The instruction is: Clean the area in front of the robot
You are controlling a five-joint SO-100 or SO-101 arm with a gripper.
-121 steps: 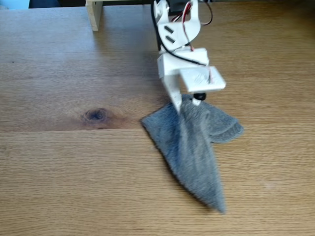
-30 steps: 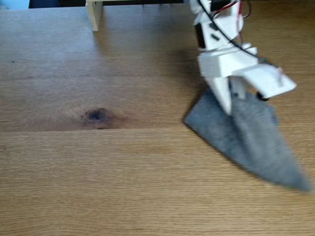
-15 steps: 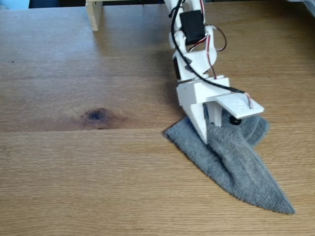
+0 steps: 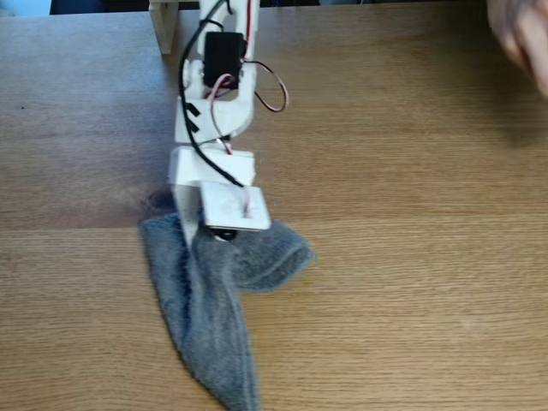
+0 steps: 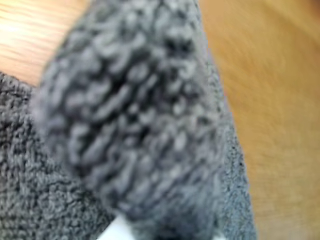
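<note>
The robot (image 4: 214, 111), a white arm with black servos and red and black wires, reaches down over the oak tabletop (image 4: 411, 214) left of centre in the fixed view. Its gripper (image 4: 197, 238) is shut on a grey terry cloth (image 4: 210, 300) and holds it against the wood. The cloth bunches at the jaws, spreads to the right and trails a long tail toward the front edge. In the wrist view a blurred fold of the cloth (image 5: 135, 110) sits very close to the lens, with tabletop (image 5: 275, 100) to its right.
A pale wooden post (image 4: 163, 26) stands at the back left, close to the arm. A blurred hand (image 4: 524, 38) hovers at the top right corner. The dark knot in the wood is mostly covered by the arm and cloth.
The arm has swung left from right of centre, dragging the cloth across the table. The cloth's tail now trails straight toward the front. A hand has entered at top right.
</note>
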